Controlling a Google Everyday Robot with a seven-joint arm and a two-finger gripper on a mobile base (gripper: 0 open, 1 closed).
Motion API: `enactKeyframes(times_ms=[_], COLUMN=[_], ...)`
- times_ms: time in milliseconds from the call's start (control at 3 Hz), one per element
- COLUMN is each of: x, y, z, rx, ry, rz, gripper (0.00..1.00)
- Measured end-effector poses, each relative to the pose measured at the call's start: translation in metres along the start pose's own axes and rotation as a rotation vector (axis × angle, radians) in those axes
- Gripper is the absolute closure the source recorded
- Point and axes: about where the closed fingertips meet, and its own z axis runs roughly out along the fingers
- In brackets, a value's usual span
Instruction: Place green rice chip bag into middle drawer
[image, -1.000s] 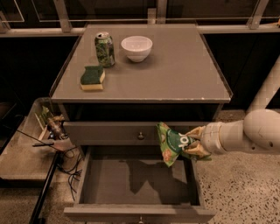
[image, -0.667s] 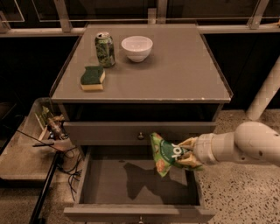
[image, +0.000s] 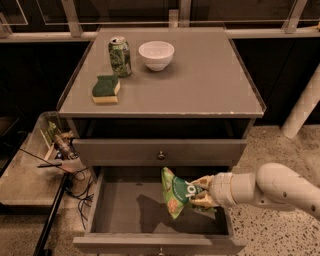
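The green rice chip bag (image: 179, 197) hangs tilted over the right half of the open middle drawer (image: 125, 212), at about 5 o'clock in the view. Its white lettering faces us. We see it clamped in the end effector (image: 202, 192), whose pale fingers (image: 201, 181) press on the bag's right edge from above and below. The white arm (image: 272, 190) reaches in from 4 o'clock. The bag throws a dark shadow (image: 150, 210) on the grey drawer floor toward 9 o'clock. We cannot tell whether its lower tip touches the floor.

The drawer is pulled out toward 6 o'clock, its front panel at the bottom edge of the view. Above it, at 12 o'clock from the bag, the upper drawer (image: 115, 151) is closed, with a small knob (image: 160, 155) at its middle.

On the bench (image: 200, 85), a green soda can (image: 120, 56) stands upright at 11 o'clock. A white bowl (image: 156, 55) stands just beside it, toward 3 o'clock. A green-and-yellow sponge (image: 106, 89) lies near the can, at 7 o'clock from it.
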Motion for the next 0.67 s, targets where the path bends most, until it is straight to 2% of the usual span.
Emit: enactKeyframes(times_ms=[333, 667], x=[0.008, 0.028], y=[0.008, 0.008], z=[0.03, 0.066], rx=[0.015, 0.073], ry=[-0.065, -0.071], rz=[0.003, 0.015], gripper=[1.0, 1.0])
